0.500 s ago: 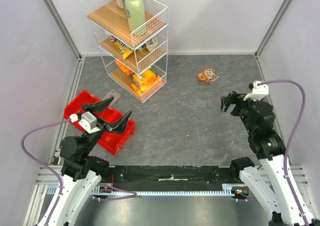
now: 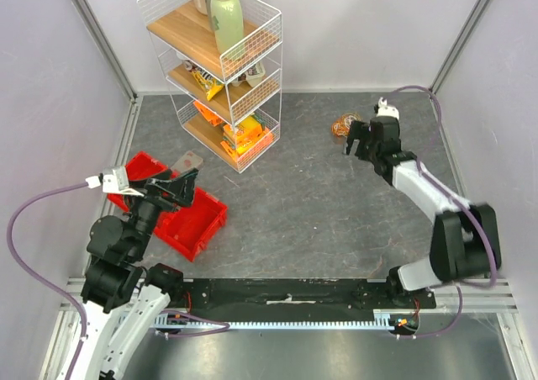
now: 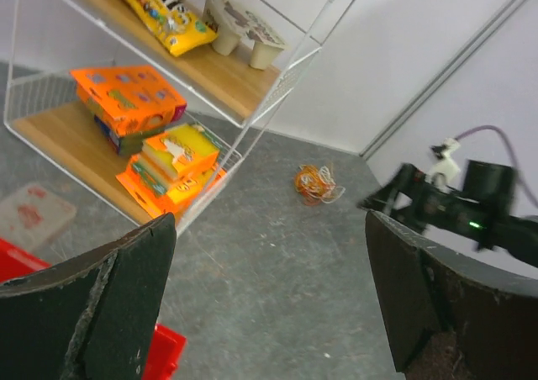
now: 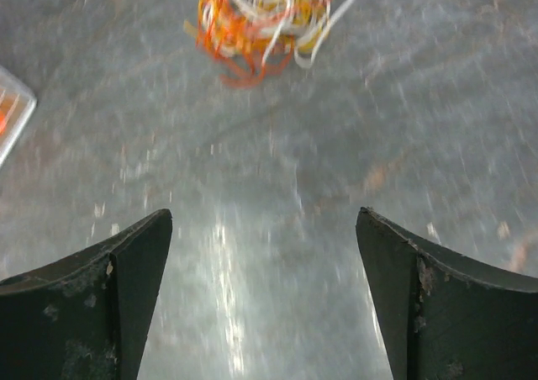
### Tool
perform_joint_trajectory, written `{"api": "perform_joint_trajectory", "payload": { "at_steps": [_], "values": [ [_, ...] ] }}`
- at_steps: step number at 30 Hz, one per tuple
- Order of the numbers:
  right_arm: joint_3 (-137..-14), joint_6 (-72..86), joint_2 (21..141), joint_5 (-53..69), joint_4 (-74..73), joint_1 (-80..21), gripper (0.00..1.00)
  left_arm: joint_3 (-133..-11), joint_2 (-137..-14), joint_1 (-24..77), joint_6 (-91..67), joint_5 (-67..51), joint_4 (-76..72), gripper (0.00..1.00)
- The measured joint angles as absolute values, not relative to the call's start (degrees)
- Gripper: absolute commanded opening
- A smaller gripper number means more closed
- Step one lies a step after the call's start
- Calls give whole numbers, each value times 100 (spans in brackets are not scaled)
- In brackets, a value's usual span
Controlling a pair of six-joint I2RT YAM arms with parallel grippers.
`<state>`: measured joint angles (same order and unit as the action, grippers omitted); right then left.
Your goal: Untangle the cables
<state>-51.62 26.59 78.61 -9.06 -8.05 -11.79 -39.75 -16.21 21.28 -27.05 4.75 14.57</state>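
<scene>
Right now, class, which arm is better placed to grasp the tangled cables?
Right. The right tool, open, hovers beside the cables; the left tool is far off by the red bin.

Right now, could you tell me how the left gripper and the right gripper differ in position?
The right gripper hovers just short of the cables; the left gripper is over the red bin, far from them. The right gripper is extended far across the table; the left gripper is close to its base. Both are open and empty.
</scene>
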Motion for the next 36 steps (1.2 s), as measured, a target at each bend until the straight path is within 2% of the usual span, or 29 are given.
{"api": "perform_joint_trajectory", "payload": {
  "at_steps": [5,7,10,12,14,16,17,19,24,30,32,34,36],
  "values": [
    [-6342,2749,9588,-829,-172,-845,97,-4160,-1393,2123,-3518,405,2292,94],
    [-6893,2738,10245,-735,-25,-781,92,-4117,-1315,2123,-3669,102,2453,87],
    [-7859,2681,11222,-561,-73,-744,83,-4012,-1343,2123,-3782,-698,2650,85],
    [-8337,2626,11734,-493,-161,-744,65,-4005,-1413,2123,-3793,-937,2746,81],
    [-8639,2547,12077,-458,-353,-757,43,-4010,-1586,2123,-3793,-1243,2853,76],
    [-8753,2515,12237,-351,-554,-764,10,-4023,-1820,2123,-3791,-1522,2987,75],
    [-8731,2491,12239,-296,-615,-764,2,-4023,-1905,2123,-3793,-1597,3033,75],
    [-8490,2526,12099,-226,-539,-786,1,-4025,-2104,2123,-3791,-1837,3118,73],
    [-6333,2663,10479,-207,-336,-1238,0,-3848,-2440,2123,-3839,-2392,2915,69],
    [-3686,3052,7791,473,119,-2939,3,-3122,-2788,2147,-4239,-3048,2204,69],
    [-3081,3140,7133,676,174,-3181,11,-2963,-2939,2222,-4357,-3148,2008,69],
    [-2434,3229,6383,902,154,-3253,27,-2862,-3131,2423,-4434,-3157,1806,58],
    [-2134,3269,5927,1022,43,-3249,37,-2853,-3404,2744,-4466,-3072,1664,52]
  ]
}}
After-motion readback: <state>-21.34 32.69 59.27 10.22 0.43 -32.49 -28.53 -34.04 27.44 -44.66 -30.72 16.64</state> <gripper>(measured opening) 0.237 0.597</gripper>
